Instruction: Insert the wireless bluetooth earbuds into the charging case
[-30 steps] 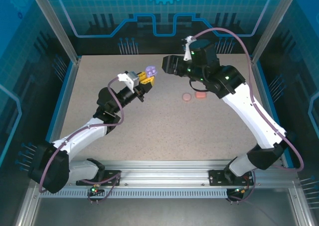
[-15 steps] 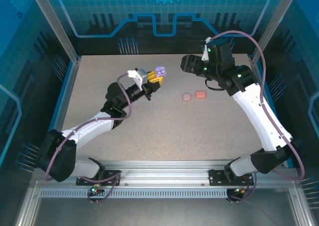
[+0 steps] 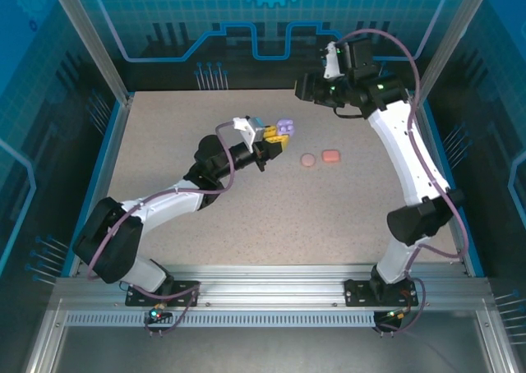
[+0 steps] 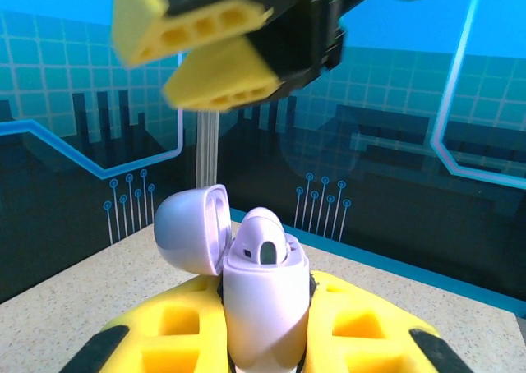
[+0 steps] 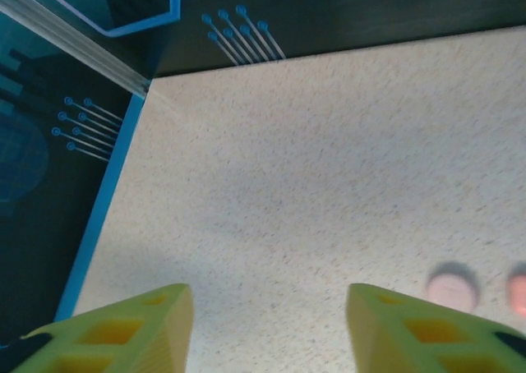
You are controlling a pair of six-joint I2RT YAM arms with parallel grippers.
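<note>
The speckled table is the work floor, and both arms reach over its far half. The left arm stretches low and forward from its base toward the middle. The right arm stands tall along the right side and bends back toward the rear wall. The right end effector hangs high above the back of the table. Its yellow fingers are spread with nothing between them, which reads as a tool that is free rather than carrying a bud. The left end effector is clamped on the purple charging case, gripping the body from both sides so that the mouth faces up. This looks like a deliberate hold: one arm acts as a vise in the air, so the other can work from above without the light case sliding about. The lid is swung open to the left on its hinge, clear of the opening. A pale pink case and a coral case lie just beside each other on the table, near the held case and apart from both end effectors. One purple earbud sits in the open case, its top standing a little proud of the rim. Whether a second bud sits beside it cannot be made out.
</note>
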